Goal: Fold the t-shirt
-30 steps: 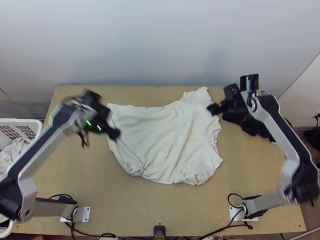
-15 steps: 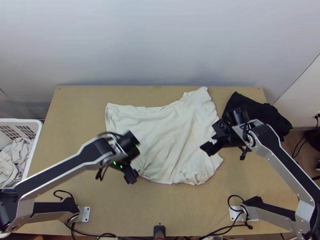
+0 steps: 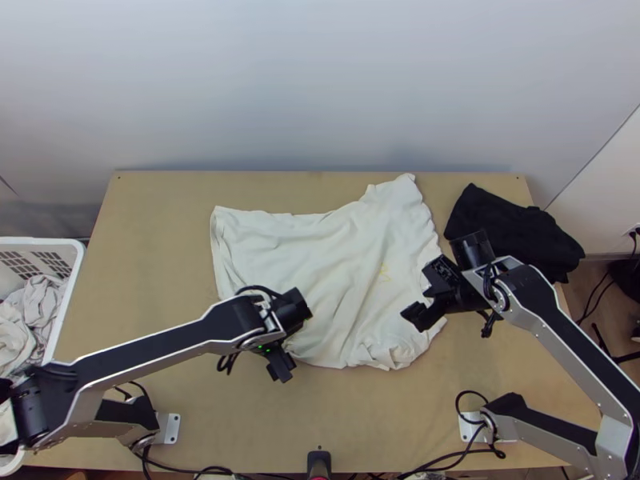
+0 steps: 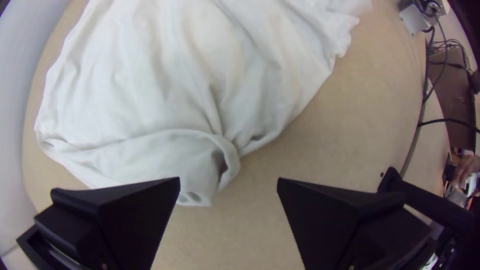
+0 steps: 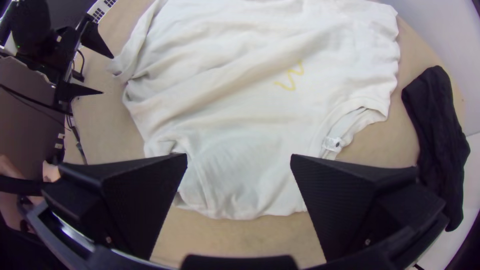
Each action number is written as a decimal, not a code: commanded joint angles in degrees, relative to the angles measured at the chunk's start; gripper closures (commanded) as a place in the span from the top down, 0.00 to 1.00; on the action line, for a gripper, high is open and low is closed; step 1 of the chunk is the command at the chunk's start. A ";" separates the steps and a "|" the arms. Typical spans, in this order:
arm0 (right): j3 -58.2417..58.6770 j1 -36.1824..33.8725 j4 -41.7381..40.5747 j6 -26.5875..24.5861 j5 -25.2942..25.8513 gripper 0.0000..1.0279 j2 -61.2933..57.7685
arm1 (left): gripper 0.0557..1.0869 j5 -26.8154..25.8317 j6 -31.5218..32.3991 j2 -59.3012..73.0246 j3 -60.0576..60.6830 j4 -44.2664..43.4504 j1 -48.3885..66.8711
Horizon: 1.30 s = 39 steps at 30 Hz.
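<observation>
The white t-shirt [image 3: 328, 248] lies spread and wrinkled across the middle of the table, its near left edge turned over in a loose roll. At its near left edge, above the cloth, is my left gripper [image 3: 290, 364]. In the left wrist view that gripper [image 4: 229, 185] stands open, the rolled edge of the shirt [image 4: 200, 155] beyond one finger. Over the shirt's right side is my right gripper [image 3: 418, 314]. The right wrist view has this gripper [image 5: 239, 162] open as well, with a sleeve of the t-shirt [image 5: 240, 185] and the collar beyond its fingers.
A black cloth [image 3: 512, 232] lies bunched at the table's back right corner. To the left of the table stands a white basket [image 3: 68, 308] holding light cloths. Bare tabletop [image 3: 352, 416] lies between the shirt and the near edge.
My left gripper has swung from the shirt's left side toward the near edge and rightward. The right one has come nearer and slightly left, uncovering the black cloth. The shirt has not visibly moved.
</observation>
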<state>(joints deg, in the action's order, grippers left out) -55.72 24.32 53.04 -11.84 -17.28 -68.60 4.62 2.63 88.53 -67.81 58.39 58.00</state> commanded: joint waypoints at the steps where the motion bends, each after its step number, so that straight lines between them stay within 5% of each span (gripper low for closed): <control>1: 1.67 0.12 -0.21 0.06 0.14 0.93 2.06 | 0.92 2.94 0.79 4.63 1.19 -3.90 1.59; 9: 3.78 0.03 -0.39 0.23 0.14 0.90 5.84 | 0.83 6.10 0.27 5.95 4.35 -7.50 0.89; 18: 5.19 0.03 -0.74 0.15 0.67 0.90 7.25 | 0.72 3.99 -2.11 2.79 4.71 -6.80 -5.97; 23: 5.98 0.12 -1.00 -0.12 0.67 0.90 7.87 | 0.43 -4.01 -5.01 -0.55 5.32 -6.97 -13.17; 27: 6.51 0.12 -1.27 -0.21 0.67 0.90 8.31 | 0.18 -4.80 -6.41 -1.61 6.90 -7.41 -17.13; 39: 8.35 1.26 -1.44 0.50 0.67 0.90 9.54 | 0.17 -9.37 -12.48 -12.24 12.88 -4.25 -31.45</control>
<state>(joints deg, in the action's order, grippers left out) -48.69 24.64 51.64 -11.84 -16.56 -59.66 -0.91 -6.81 81.65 -58.41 52.64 34.94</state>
